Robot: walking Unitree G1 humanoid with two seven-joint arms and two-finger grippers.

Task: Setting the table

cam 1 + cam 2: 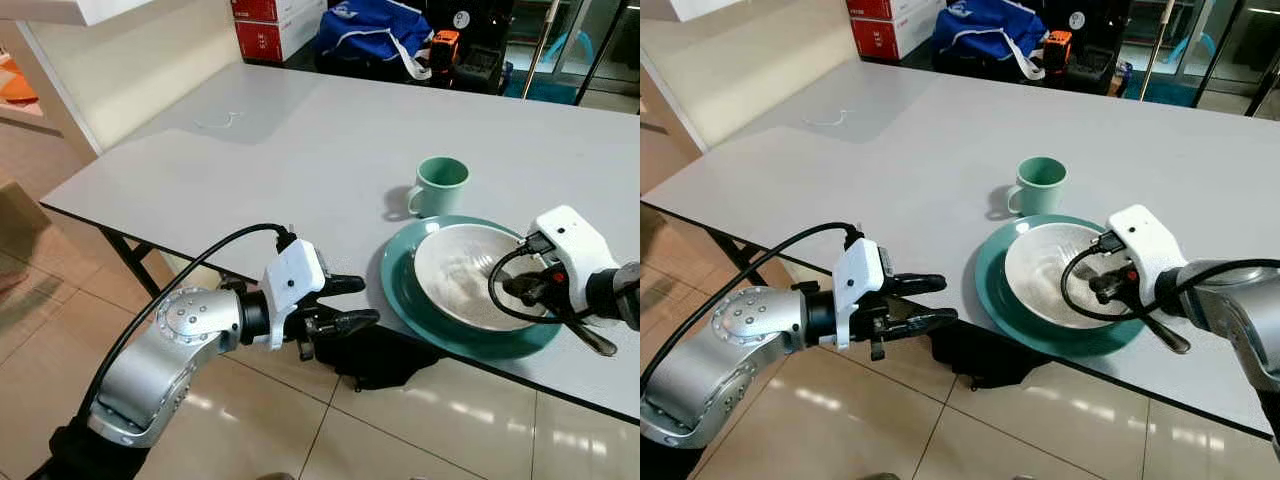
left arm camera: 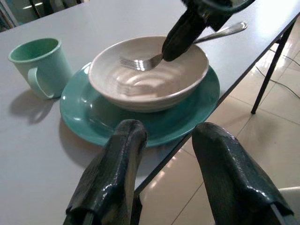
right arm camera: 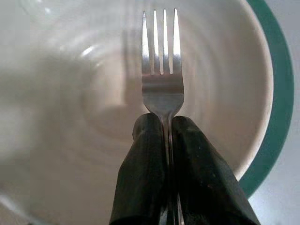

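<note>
A pale bowl sits on a teal plate near the table's front edge. A mint green mug stands just behind them. My right gripper is shut on a metal fork. The fork's tines hang inside the bowl, and its handle sticks out past the plate's right rim. My left gripper is open with nothing between its fingers. It hovers just off the table's front edge, left of the plate and pointing at it.
The grey table stretches back and to the left, with a small white string lying on it. A black object lies on the tiled floor below the front edge. A blue bag and red boxes stand beyond the far side.
</note>
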